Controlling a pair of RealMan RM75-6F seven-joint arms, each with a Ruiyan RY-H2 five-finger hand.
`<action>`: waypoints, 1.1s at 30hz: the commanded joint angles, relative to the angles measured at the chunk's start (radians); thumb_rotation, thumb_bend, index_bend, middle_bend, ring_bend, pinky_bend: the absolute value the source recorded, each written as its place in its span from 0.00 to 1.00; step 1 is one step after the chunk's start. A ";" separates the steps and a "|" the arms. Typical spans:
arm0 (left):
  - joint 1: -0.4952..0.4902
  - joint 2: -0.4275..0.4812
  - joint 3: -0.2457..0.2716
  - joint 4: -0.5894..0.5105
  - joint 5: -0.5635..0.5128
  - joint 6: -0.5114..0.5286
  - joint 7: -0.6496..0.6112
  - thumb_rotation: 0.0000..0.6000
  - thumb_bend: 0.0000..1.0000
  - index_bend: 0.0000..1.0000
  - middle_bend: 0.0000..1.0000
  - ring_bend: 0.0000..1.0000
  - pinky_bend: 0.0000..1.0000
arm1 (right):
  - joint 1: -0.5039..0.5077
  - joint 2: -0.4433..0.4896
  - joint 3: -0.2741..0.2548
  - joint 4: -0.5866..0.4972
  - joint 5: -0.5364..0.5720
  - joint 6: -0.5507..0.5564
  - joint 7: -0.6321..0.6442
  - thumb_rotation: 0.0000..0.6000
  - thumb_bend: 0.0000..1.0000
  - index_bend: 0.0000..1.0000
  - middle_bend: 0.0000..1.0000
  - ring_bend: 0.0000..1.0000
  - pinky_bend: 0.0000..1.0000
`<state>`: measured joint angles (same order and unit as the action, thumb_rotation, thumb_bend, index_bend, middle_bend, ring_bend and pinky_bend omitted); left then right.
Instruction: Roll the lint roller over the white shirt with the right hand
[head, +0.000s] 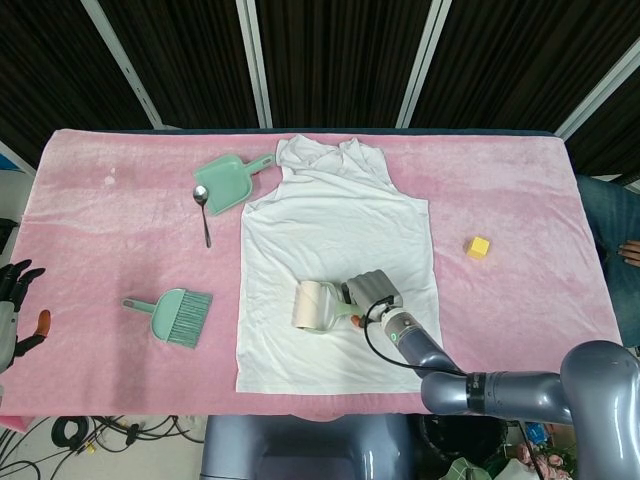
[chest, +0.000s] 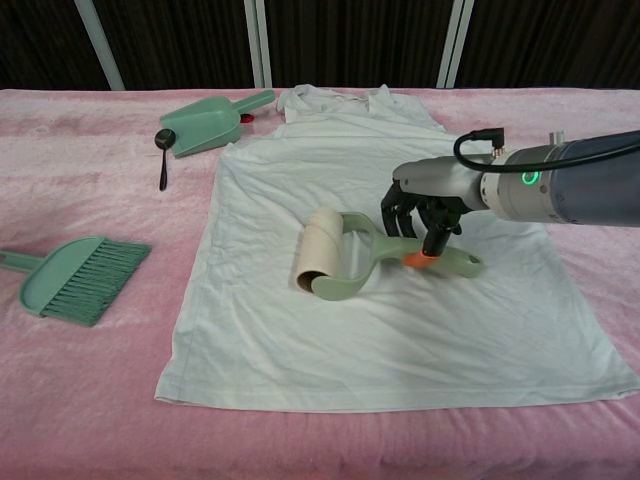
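Shirt hem nearest, white shirt laid flat on pink table cover. Left hand sits at the table's near left edge, fingers spread, empty. Green hand brush lies left of the shirt. Mid-shirt, right hand grips the green handle of the lint roller, roll end resting on the fabric. Yellow cube lies off to the right. Farther back, spoon lies beside green dustpan, near the shirt collar.
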<state>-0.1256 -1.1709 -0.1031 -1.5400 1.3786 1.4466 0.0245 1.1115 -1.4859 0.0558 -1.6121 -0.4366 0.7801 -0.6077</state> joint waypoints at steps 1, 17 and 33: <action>0.000 -0.001 0.000 0.000 -0.001 0.000 0.003 1.00 0.46 0.17 0.10 0.05 0.09 | 0.015 0.029 -0.025 -0.025 0.024 0.006 -0.027 1.00 0.53 0.66 0.63 0.62 0.63; 0.000 -0.003 0.000 -0.002 0.000 0.000 0.007 1.00 0.46 0.17 0.10 0.05 0.09 | 0.022 0.162 -0.100 -0.130 0.085 0.057 -0.069 1.00 0.53 0.66 0.63 0.62 0.63; 0.003 -0.001 -0.001 -0.010 0.006 0.010 0.009 1.00 0.46 0.17 0.10 0.05 0.09 | 0.010 0.297 -0.179 -0.173 0.082 0.001 -0.066 1.00 0.55 0.66 0.63 0.62 0.63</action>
<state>-0.1224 -1.1717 -0.1042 -1.5502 1.3840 1.4570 0.0334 1.1174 -1.1938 -0.1219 -1.7844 -0.3582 0.7904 -0.6755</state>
